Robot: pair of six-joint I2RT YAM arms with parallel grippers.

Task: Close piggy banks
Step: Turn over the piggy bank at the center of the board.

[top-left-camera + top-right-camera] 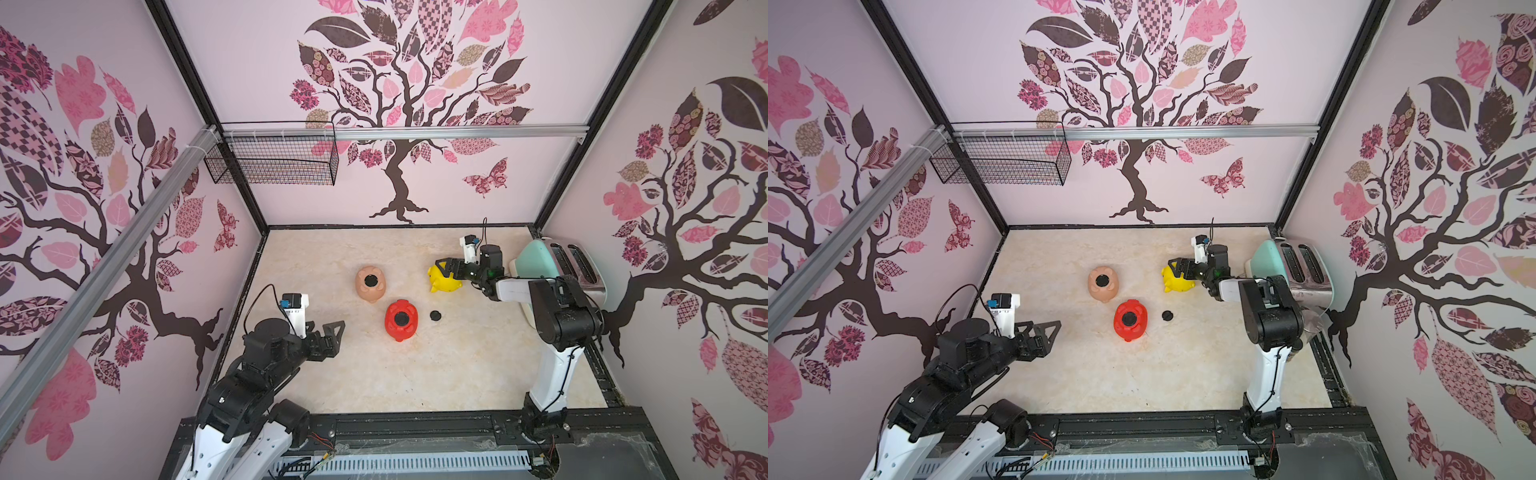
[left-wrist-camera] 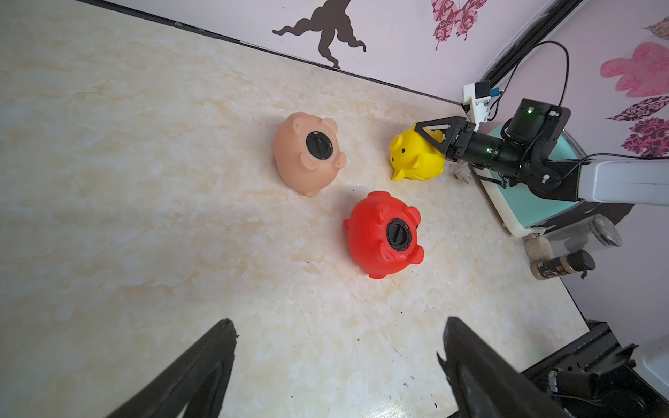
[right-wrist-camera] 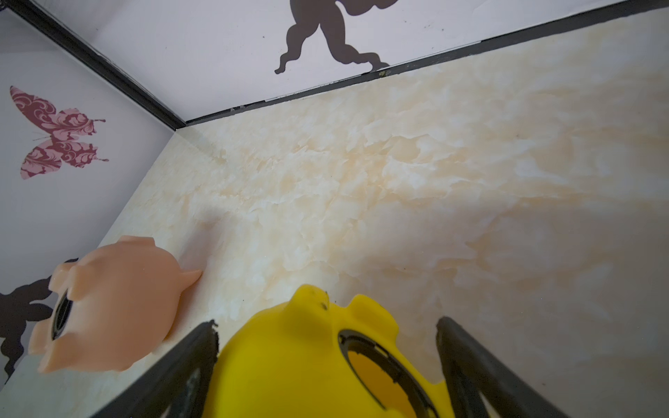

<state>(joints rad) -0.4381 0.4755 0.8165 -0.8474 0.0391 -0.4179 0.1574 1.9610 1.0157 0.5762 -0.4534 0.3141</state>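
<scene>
No brand name or word can be read anywhere. The label on the small dark-capped spice jar is too blurred to make out, and the print on the mint-green toaster is mostly covered by the right arm.

All three banks lie on the cream marbled tabletop:
- The peach-pink plastic pig lies belly up with a black plug seated in its hole.
- The red plastic pig is just in front of it, also plugged.
- The yellow plastic pig is on its side near the toaster. Its black-rimmed belly hole is uncovered in the right wrist view, where the frame edge cuts off its body.

A loose small black round plug rests flat just beside the red pig in both top views.

The right end effector straddles the yellow pig with its fingers spread wide. A gap shows on one side, and I cannot tell whether the other finger touches. The left end effector hangs over bare tabletop with its fingers apart and nothing between them.
</scene>
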